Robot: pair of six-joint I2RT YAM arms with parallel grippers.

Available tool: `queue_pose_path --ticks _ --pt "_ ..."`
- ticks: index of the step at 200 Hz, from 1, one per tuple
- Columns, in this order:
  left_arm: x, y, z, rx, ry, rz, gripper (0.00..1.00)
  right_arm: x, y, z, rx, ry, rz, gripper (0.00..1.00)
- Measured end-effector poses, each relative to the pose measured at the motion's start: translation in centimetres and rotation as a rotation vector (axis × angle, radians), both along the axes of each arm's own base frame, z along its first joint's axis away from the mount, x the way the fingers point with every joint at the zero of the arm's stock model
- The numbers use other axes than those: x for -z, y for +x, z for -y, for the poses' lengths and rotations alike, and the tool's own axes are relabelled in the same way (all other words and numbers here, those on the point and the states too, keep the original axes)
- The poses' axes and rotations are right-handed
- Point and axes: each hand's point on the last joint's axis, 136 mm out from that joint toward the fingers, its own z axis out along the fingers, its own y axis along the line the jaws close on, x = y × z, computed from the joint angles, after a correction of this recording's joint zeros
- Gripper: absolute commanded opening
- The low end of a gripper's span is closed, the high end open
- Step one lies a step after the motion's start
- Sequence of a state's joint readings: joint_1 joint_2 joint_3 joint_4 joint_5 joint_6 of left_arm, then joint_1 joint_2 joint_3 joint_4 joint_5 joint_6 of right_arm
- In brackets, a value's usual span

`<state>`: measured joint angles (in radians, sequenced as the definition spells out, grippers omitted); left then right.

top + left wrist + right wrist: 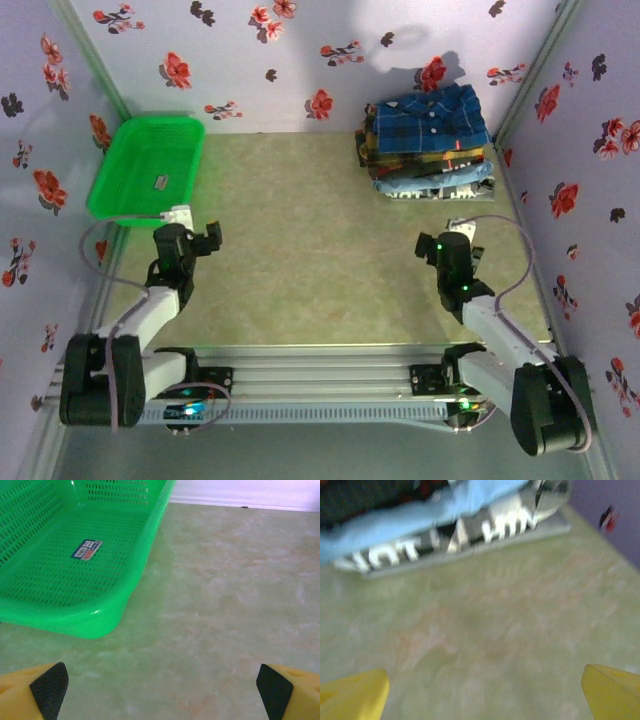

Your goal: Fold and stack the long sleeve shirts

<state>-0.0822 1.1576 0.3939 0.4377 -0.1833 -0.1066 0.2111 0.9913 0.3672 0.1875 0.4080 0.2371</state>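
Folded long sleeve shirts (430, 140) lie in one stack at the back right of the table: a dark blue plaid on top, a mustard-yellow plaid beneath, a light blue one near the bottom, over a black, grey and white one. In the right wrist view the stack's light blue layer sits on a folded black-and-grey one with white lettering, which lies on a flat grey board. My right gripper (462, 228) stands open over bare table just in front of the stack, yellow fingertips (357, 695) wide apart. Near the basket, my left gripper (192, 222) is open too, with nothing between its fingers (47, 692).
An empty green plastic basket (120, 175) with a sticker on its floor (86, 549) sits at the back left, just ahead of my left gripper. Floral walls enclose the table on three sides. The pale green tabletop (320, 250) lies between the arms.
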Motion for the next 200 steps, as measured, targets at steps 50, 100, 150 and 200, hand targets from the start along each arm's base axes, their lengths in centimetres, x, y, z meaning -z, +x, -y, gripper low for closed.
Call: queue_pose_path --ticks 50,100,150,200 --pt "3.1 1.0 0.3 0.066 0.053 -0.026 1.00 2.3 1.2 2.2 0.079 -0.087 0.074 0.99" --pt "5.5 2.8 0.5 0.143 0.045 -0.035 1.00 3.3 3.1 3.2 0.093 -0.131 0.113 0.99" --pt "5.2 3.3 -0.3 0.142 0.015 -0.005 1.00 2.7 6.9 4.0 0.078 -0.097 0.098 0.99" --pt "5.1 3.3 -0.4 0.137 0.008 0.002 1.00 2.7 7.3 3.8 0.058 -0.075 0.127 0.99"
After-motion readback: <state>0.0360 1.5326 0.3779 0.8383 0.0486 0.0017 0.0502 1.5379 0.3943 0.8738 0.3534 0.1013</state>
